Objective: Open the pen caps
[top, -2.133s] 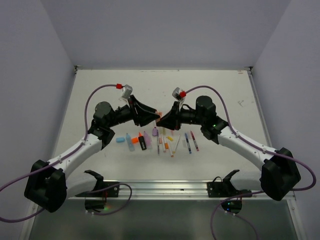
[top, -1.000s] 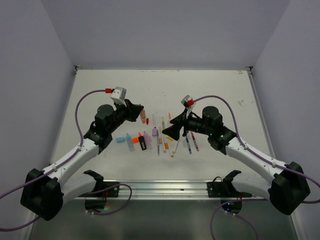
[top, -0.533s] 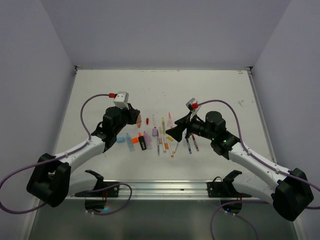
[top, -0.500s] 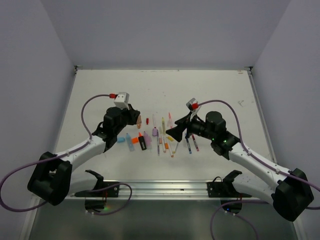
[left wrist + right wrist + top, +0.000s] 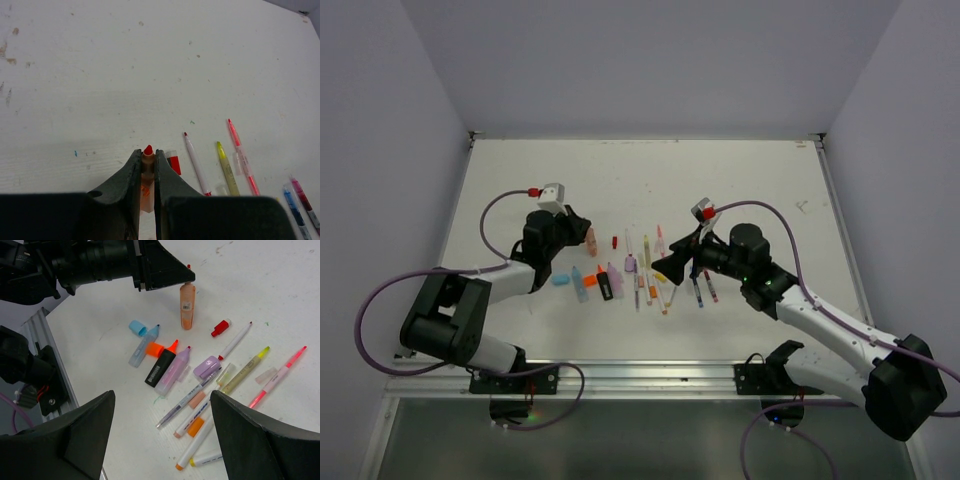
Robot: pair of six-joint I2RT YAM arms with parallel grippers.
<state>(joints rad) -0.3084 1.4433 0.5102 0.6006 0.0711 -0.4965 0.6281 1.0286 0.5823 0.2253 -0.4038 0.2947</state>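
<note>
The white desk [image 5: 740, 180] carries a spread of pens and highlighters [image 5: 638, 278] between the two arms. The step in hand appears to be the end of one uncapping. The left hand [image 5: 147, 156] is clamped shut on a peach-orange highlighter [image 5: 187, 305], gripped near its bare red tip and held steeply tilted at the far left of the spread. Its rear end is low, at or just above the desk, though contact cannot be told. The right hand [image 5: 660, 268] hangs over the middle of the spread, spread wide and holding nothing. A small red cap [image 5: 220, 328], probably this highlighter's, lies loose just beside it. A light blue cap [image 5: 135, 327] and a purple cap [image 5: 207, 366] lie among the other pens. The next move likely calls for the left hand to lay the highlighter down clear of the red cap and let go. Both hands can then go to a capped pen, though which ones are capped is hard to tell.
</note>
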